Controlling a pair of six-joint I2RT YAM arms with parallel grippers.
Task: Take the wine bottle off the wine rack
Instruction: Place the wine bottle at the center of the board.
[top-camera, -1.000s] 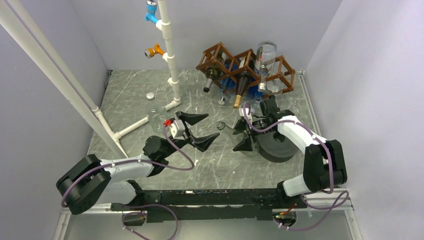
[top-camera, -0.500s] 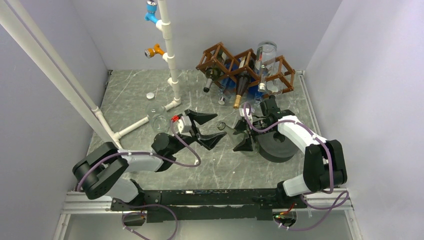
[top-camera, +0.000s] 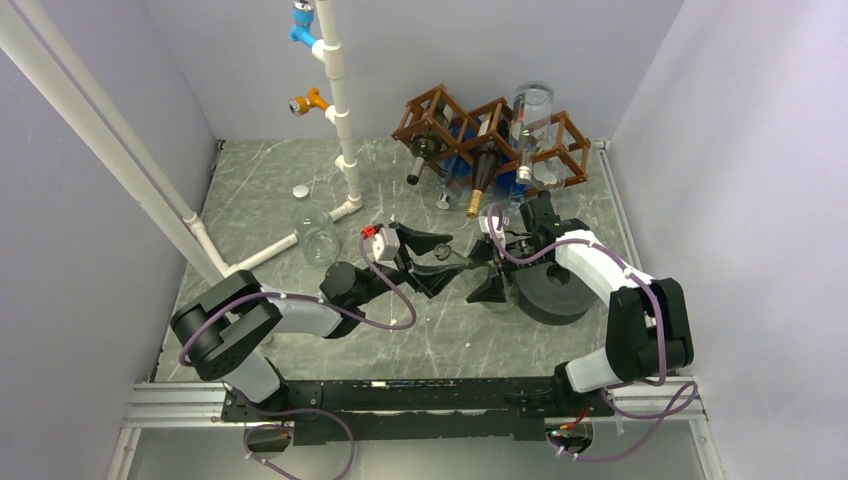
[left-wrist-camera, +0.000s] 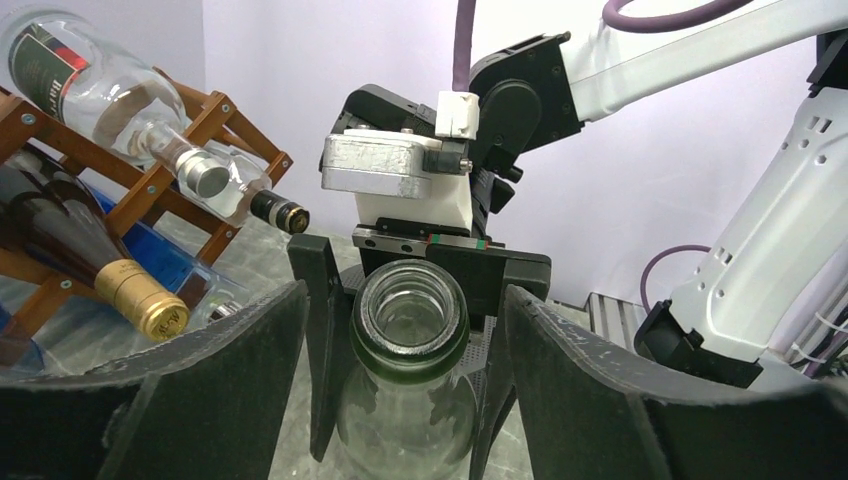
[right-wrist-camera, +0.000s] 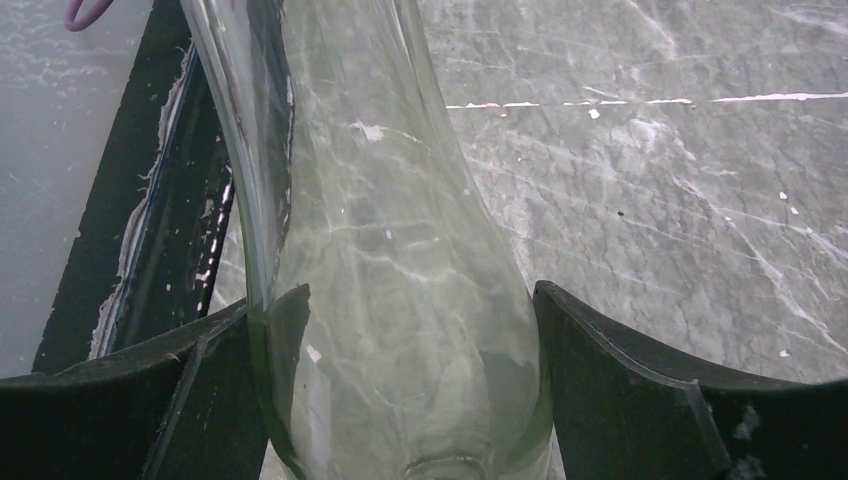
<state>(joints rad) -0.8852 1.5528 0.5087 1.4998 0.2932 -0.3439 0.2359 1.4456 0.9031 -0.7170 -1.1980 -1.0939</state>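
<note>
Glass wine bottle | body clamped in right gripper | mouth between parted jaws of left gripper, untouched

Wine bottle — both ends cut off, right wrist view.

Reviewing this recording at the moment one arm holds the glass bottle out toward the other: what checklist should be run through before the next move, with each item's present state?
1. Clear green-tinted glass bottle off the brown wooden lattice rack: ok, held apart from it.
2. Right gripper holding the bottle: ok, jaws press its body from both sides.
3. Left gripper lined up: ok, the bottle's open mouth sits between its jaws.
4. Left jaws closed on the neck: not ok, gaps show on both sides.
5. Bottle's clearance above the grey marbled table: cannot tell.
</note>
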